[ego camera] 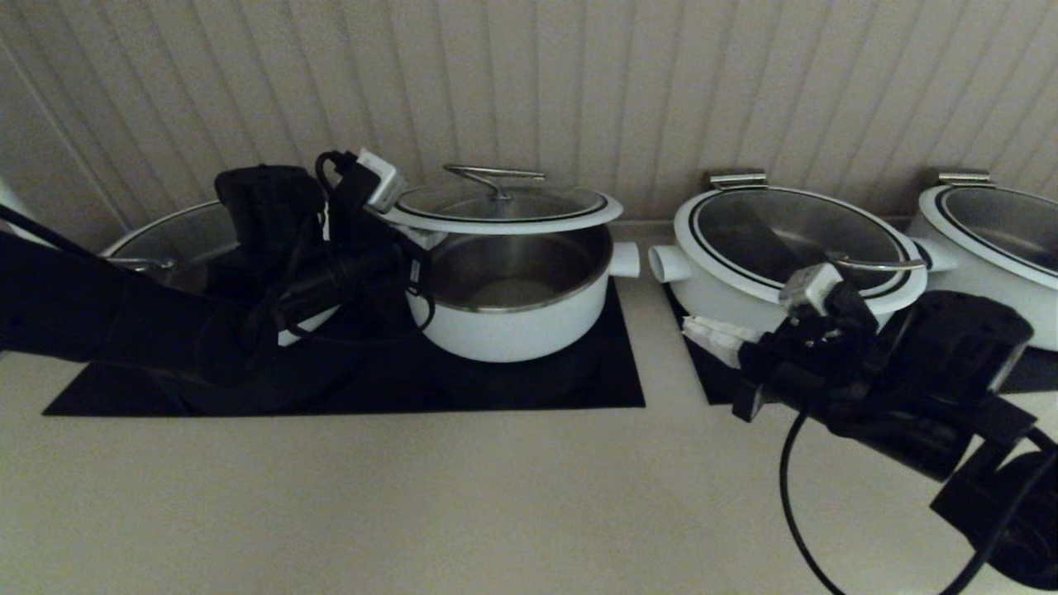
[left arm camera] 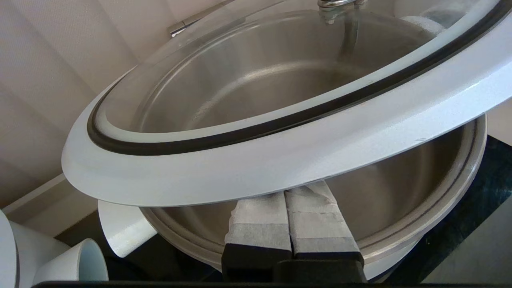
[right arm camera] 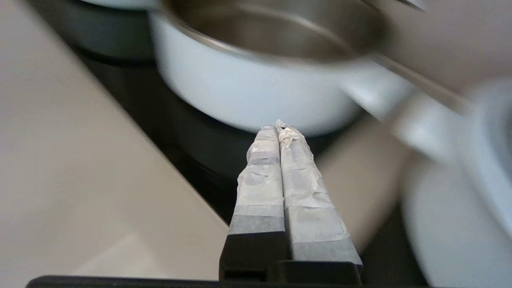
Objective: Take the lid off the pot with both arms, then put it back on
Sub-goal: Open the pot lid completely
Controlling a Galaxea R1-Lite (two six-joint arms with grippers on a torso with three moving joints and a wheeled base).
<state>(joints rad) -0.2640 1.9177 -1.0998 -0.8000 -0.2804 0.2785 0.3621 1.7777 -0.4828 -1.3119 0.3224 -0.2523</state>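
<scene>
We see lid (ego camera: 502, 208) raised above pot (ego camera: 512, 307), tilted, its 9 o'clock edge resting on top of left claw (left arm camera: 289, 192), whose fingers are pressed together under white rim. Right claw (right arm camera: 279, 127) clenched, empty, at pot's 4 o'clock, well apart from lid, low over worktop (ego camera: 413, 496)

No text, label, brand, number or sign is showing legibly on anything in these three views.
</scene>
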